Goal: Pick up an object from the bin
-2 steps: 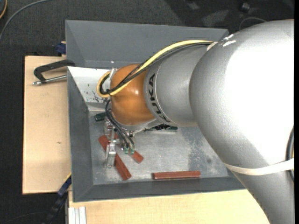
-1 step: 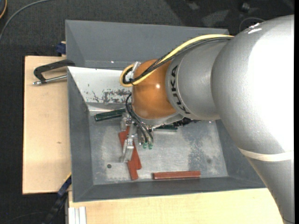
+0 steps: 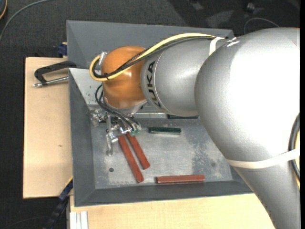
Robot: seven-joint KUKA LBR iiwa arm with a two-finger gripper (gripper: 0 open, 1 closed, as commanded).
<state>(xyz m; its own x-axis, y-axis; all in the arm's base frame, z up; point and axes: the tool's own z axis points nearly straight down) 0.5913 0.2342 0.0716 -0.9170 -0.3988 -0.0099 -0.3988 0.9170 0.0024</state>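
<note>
Lying just beside jaws: two red-brown sticks [image 3: 131, 159].

The bin [image 3: 205, 149] is finished in plain grey (floor faintly speckled). The paired sticks [image 3: 131, 159] and the single stick [image 3: 180, 178] are coloured reddish brown. The bar [image 3: 164, 130] is dark green. The wrist cover [image 3: 121, 75] is orange, the arm [image 3: 248, 104] silver.

The grey metal bin [image 3: 143, 193] is viewed from above and somewhat to one side, close enough that its sloped walls and floor take up most of the frame. The big silver robot arm [image 3: 238, 94] is seen reaching in from the right, and the bin's right part is covered by it.
</note>
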